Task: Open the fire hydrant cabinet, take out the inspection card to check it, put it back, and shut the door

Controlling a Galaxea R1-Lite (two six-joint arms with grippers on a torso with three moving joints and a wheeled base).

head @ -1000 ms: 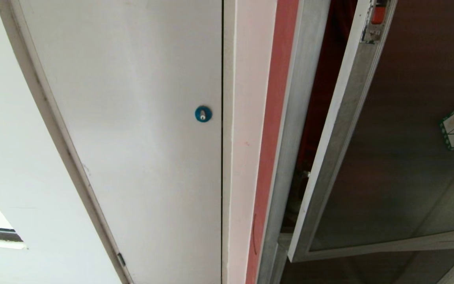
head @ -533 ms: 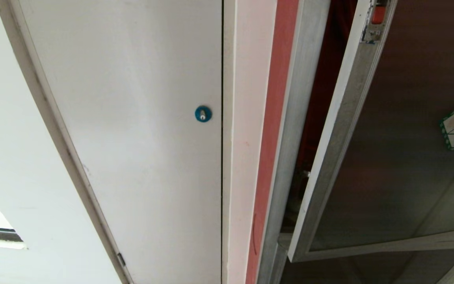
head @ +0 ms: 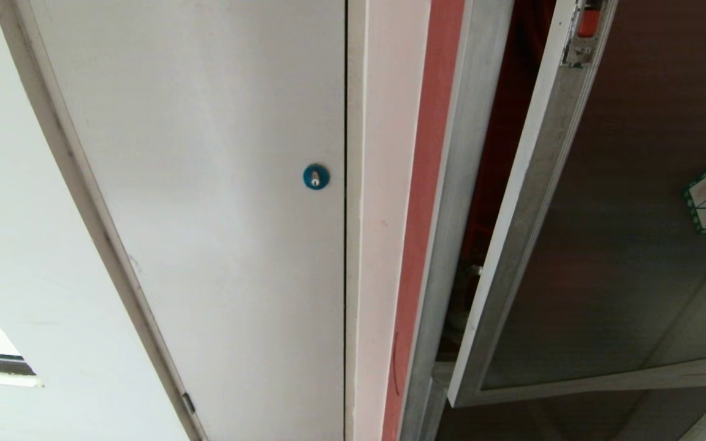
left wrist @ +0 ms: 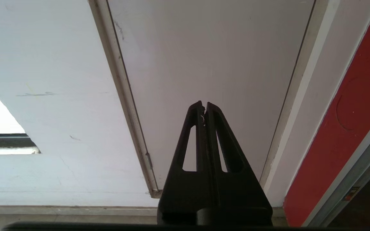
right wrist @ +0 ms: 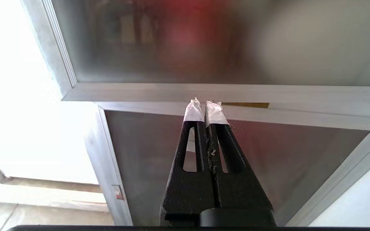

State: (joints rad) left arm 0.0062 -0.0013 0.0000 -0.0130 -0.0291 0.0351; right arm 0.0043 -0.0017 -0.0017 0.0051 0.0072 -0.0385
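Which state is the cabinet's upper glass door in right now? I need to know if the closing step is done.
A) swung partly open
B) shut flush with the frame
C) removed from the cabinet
A: in the head view the door stands angled out from the fire hydrant cabinet, with a dark gap showing the red interior between them.

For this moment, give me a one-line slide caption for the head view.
Fire hydrant cabinet with its tinted glass door standing ajar, beside a plain white door with a blue lock; no arm in view.

door (head: 622,202): still at the same angle from the fire hydrant cabinet (head: 451,184) | gap at latch edge unchanged
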